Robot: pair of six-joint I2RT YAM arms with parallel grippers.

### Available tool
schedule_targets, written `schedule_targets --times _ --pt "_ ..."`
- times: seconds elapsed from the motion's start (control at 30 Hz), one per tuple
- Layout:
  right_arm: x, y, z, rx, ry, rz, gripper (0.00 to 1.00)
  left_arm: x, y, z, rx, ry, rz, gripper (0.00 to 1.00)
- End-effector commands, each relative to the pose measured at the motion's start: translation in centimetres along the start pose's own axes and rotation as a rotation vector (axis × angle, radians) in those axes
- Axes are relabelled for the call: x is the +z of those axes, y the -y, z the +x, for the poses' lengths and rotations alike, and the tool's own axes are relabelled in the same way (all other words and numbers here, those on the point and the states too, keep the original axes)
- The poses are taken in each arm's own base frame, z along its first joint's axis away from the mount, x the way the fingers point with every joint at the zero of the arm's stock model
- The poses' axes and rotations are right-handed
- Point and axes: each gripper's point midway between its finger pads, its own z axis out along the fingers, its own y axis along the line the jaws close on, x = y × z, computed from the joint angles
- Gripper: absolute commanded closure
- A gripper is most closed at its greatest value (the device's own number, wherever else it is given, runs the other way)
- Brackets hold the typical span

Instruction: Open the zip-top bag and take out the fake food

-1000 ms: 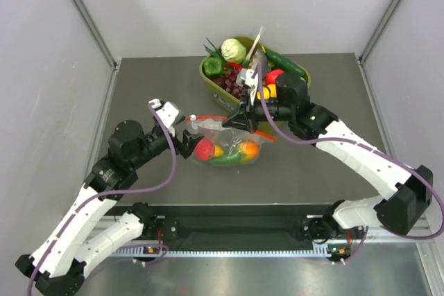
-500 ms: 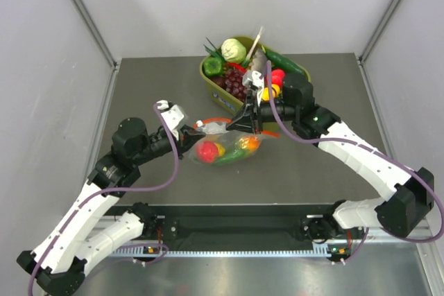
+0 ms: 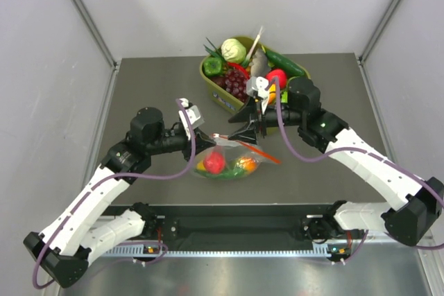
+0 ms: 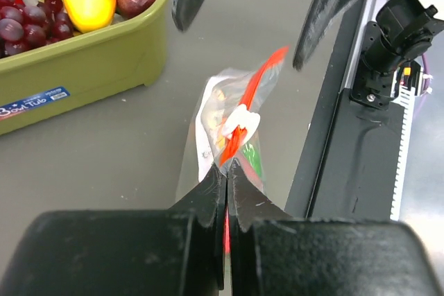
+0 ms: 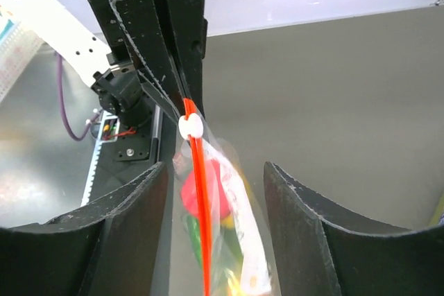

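Right now we see the left arm reaching low from the near-left corner toward the middle of the table (image 3: 139, 81), forearm close to level. The left pincer (image 3: 210, 139) is pressed together on the near end of the red strip (image 3: 251, 150) of the bag (image 3: 236, 145). The strip runs straight ahead from its tips, and a white slider (image 4: 241, 121) sits on it just beyond them.

The right arm comes in from the near-right corner with a bent elbow, its forearm crossing inward, so the right pincer (image 3: 244, 124) points back at the left one and the two nearly meet nose to nose. Its fingers (image 5: 118, 240) stand wide apart, one on each side of the strip, which passes through the gap between them. We cannot tell whether either finger touches the plastic (nothing looks clamped there).

Below and ahead of the left pincer the bag hangs slack, and its bulging lower part appears to sit on the table. The food (image 3: 214, 163) is inside it, a red fruit nearest the left pincer, with orange, yellow and green pieces past it.

Ahead and to the left of the left pincer, well apart from the bag, stands the olive tub (image 4: 83, 67). It holds grapes (image 4: 24, 25), a cabbage (image 3: 234, 50) and other toys. From above, the right wrist overlaps the tub's near rim. The two pincers are all that crowd the strip.
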Motion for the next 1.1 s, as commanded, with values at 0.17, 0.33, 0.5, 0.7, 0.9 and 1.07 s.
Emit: schedule_targets --times 0.17,0.33,0.5,0.7,0.9,1.07 --pt "2.7 -2.4 -1.7 -0.205 0.030 0.068 0.47 -0.4 0.6 -2.4 0.063 0.069 0.030 1.00" --pt "3.5 -2.7 -2.1 -0.252 0.048 0.106 0.55 -0.3 0.6 -2.3 0.060 0.067 0.035 1.00" --pt "4.4 -1.8 -1.6 -0.259 0.024 0.152 0.65 -0.3 0.5 -2.3 0.063 0.065 0.032 1.00" --pt "4.6 -1.4 -1.1 -0.261 0.002 0.163 0.78 -0.4 0.5 -2.2 0.063 0.067 0.029 1.00" --pt "4.3 -0.7 -1.1 -0.277 -0.007 0.204 0.95 -0.7 0.6 -2.5 0.069 0.075 0.024 1.00" --pt "3.8 -0.7 -1.3 -0.294 0.004 0.221 1.00 -0.8 0.1 -2.7 0.076 0.081 -0.005 1.00"
